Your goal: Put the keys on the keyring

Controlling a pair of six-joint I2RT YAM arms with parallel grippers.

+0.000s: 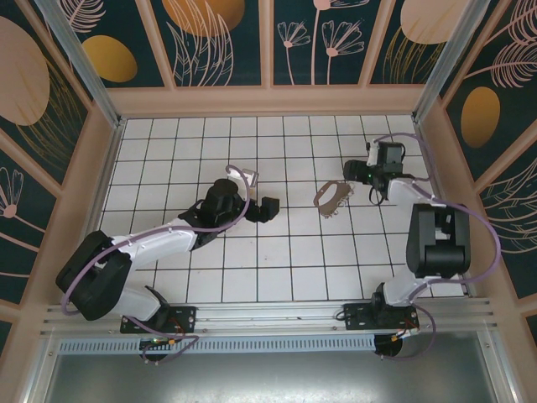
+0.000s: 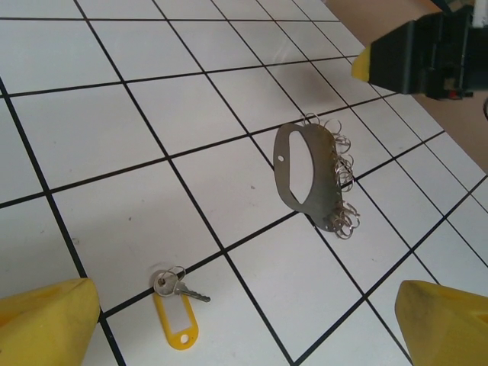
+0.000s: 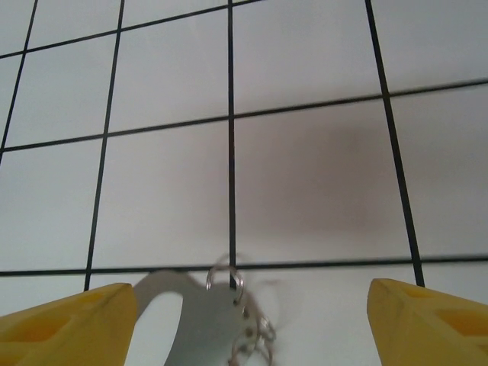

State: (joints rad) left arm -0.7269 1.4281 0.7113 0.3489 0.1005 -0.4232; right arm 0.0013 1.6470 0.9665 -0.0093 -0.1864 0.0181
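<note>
On the white gridded table [image 1: 277, 269], a flat metal key holder [image 2: 303, 171] is lying just right of centre, with a row of small split rings [image 2: 345, 183] running along one edge. A silver key [image 2: 185, 290] is lying on the tiles apart from the holder, on the side nearer the left arm. The key is joined by its own small ring to a yellow tag [image 2: 177, 326].

The left gripper [image 1: 267, 208] is hovering to the left of the holder. It is pointing toward the holder and key, and its yellow fingertips [image 2: 47, 322] are standing wide apart, gripping nothing.

The right gripper [image 1: 359, 175] is hanging just beyond the holder's far right end. Its yellow fingertips [image 3: 431, 324] are also spread wide. The right wrist view is showing the holder's end and rings between them, blurred and not clamped.
</note>
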